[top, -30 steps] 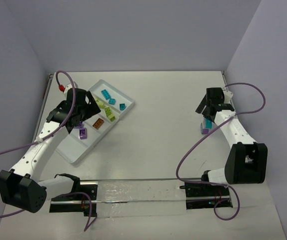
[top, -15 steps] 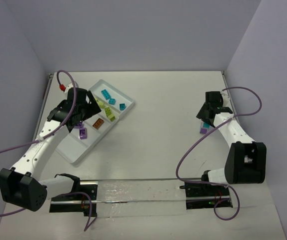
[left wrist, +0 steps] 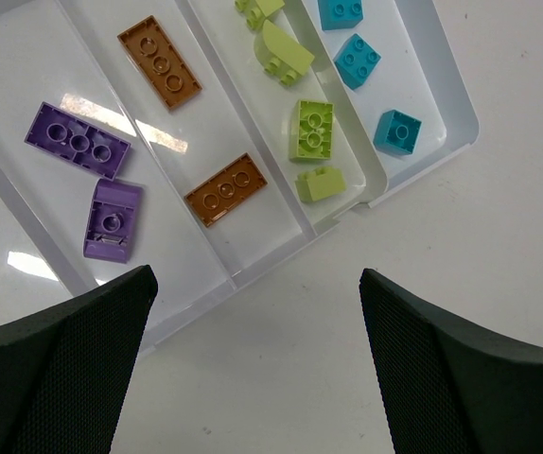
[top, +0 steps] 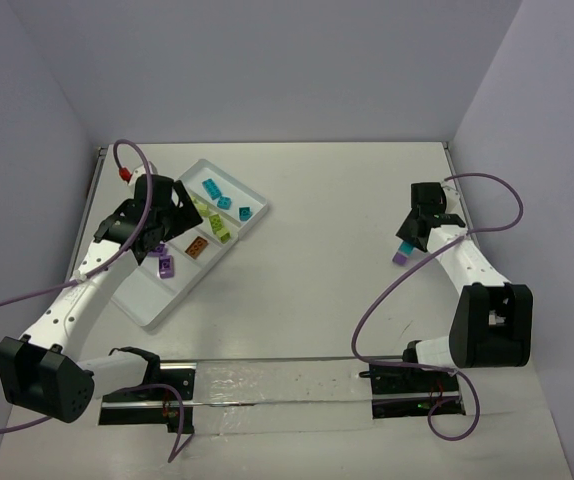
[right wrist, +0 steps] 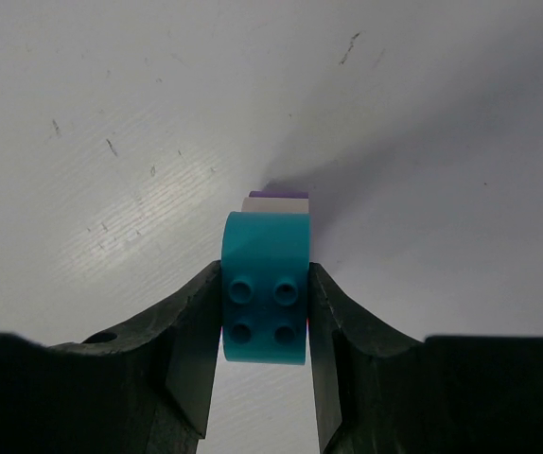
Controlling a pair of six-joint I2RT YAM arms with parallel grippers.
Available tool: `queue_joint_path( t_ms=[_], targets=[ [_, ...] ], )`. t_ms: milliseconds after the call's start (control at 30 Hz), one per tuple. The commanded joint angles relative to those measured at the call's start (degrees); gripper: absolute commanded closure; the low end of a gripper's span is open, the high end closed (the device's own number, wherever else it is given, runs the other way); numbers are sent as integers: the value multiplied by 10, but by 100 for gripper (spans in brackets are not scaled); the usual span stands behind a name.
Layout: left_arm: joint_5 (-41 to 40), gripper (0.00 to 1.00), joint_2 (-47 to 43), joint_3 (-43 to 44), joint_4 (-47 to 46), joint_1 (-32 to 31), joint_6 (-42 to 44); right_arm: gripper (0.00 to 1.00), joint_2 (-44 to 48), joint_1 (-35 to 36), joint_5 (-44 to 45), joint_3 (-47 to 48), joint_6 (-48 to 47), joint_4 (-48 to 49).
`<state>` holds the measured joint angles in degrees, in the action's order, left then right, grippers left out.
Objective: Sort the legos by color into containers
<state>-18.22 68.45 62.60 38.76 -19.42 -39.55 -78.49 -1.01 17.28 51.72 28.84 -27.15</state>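
- Right gripper (right wrist: pixel 265 284) clamps a small teal studded plastic brick (right wrist: pixel 265 317), a small purple plastic brick (right wrist: pixel 278 195) stuck onto its end, above the pale table (right wrist: pixel 111 95)
- Left gripper (left wrist: pixel 256 284), fingers spread, hangs over the flat white plastic compartment tray (left wrist: pixel 7 57)

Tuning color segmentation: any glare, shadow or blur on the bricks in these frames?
Left wrist: glare patches on the tray beside the purple bricks; bricks sharp. Right wrist: teal brick sharp between the jaws, soft shadow on the table behind it. Top external: even light, bricks tiny.
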Motion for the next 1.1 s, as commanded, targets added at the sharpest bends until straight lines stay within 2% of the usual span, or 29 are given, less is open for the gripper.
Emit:
queue_joint_path(
  t_ms=[0,167,367,567,667,767,900,1067],
  targets=[
    [31,4,-8,24,-31,-3,4,100,39,7,-51,4,0,22],
    [67,4,0,24,-43,-3,3,100,89,28,-228,-9,-2,84],
    [118,6,-5,25,-58,-4,9,100,113,63,-421,-29,39,213],
    [289,6,-21,-26,-158,-28,-5,100,56,95,-549,-52,134,397],
    [369,11,-27,-50,-215,-30,-18,100,34,112,-584,-61,175,473],
    [460,11,-31,-89,-296,-38,-42,100,15,124,-620,-53,182,502],
    [499,11,-23,-121,-352,-41,-60,100,16,133,-654,-61,205,564],
    [568,12,-11,-151,-448,-41,-82,100,23,152,-677,-57,209,589]
  ],
)
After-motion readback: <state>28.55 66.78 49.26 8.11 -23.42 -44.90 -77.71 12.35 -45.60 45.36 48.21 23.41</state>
